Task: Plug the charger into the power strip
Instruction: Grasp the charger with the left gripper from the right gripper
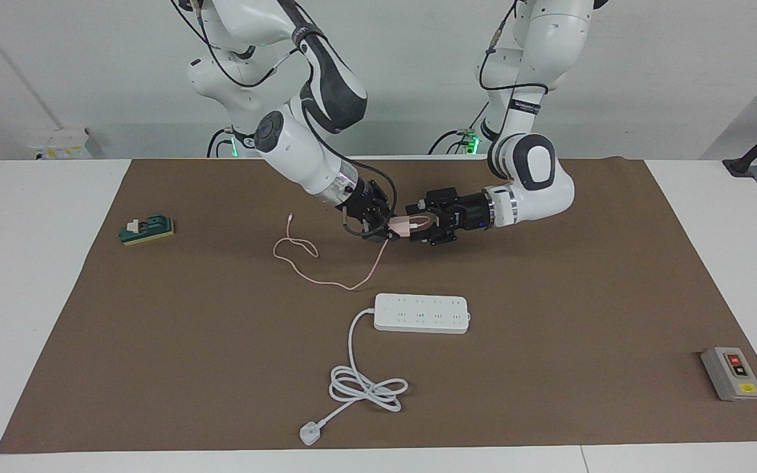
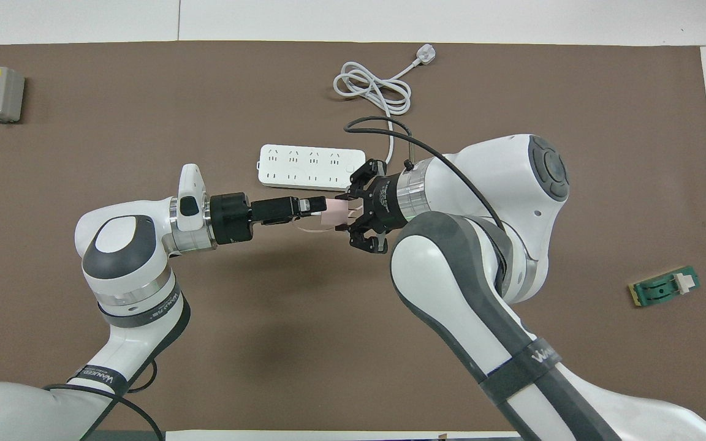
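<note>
**Both grippers met at the pink charger above the mat**

The small pale-pink cube-shaped charger (image 1: 402,227) was up in the air over the brown mat (image 1: 549,295), at a spot nearer to the robots than the flat white oblong power strip (image 1: 422,313). The right gripper (image 1: 388,229) was pinched tight on the charger's cube. The left gripper (image 1: 419,225) faced it with its fingers spread on either side of the cube's free end; whether they touched it could not be told. The charger's thin pink cable (image 1: 326,279) hung down and trailed in loops across the mat. The strip lay flat, its thick white cord (image 1: 365,387) coiled farther from the robots.
</note>
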### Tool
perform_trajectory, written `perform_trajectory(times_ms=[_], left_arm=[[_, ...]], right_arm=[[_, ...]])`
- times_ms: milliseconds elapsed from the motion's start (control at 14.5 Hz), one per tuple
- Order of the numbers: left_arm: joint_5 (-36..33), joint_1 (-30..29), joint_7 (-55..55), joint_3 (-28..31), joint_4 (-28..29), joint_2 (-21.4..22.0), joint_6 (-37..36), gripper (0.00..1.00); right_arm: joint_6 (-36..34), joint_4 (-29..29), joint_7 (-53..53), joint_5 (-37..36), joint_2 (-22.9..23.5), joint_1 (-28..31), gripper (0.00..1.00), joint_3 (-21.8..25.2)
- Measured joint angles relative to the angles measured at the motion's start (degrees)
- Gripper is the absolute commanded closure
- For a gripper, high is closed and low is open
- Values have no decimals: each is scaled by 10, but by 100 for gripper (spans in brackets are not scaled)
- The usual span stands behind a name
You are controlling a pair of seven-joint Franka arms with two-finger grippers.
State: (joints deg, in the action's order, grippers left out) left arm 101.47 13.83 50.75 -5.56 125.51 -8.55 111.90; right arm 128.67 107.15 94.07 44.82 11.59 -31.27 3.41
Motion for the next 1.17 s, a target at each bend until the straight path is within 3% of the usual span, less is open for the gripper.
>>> perform_trajectory(times_ms=[619,825,894,1169], left_arm=[[0,6,0,0,0,-6,15,5],[0,14,0,-1,0,-6,24,10],[0,16,0,-1,0,-6,26,14],[0,16,0,0,0,-6,29,52]], right_arm=[[1,2,0,0,0,0,100,0],[8,3,0,0,0,-2,100,-1],[9,3,0,0,0,-4,100,-1],[9,4,0,0,0,-6,100,-1]])
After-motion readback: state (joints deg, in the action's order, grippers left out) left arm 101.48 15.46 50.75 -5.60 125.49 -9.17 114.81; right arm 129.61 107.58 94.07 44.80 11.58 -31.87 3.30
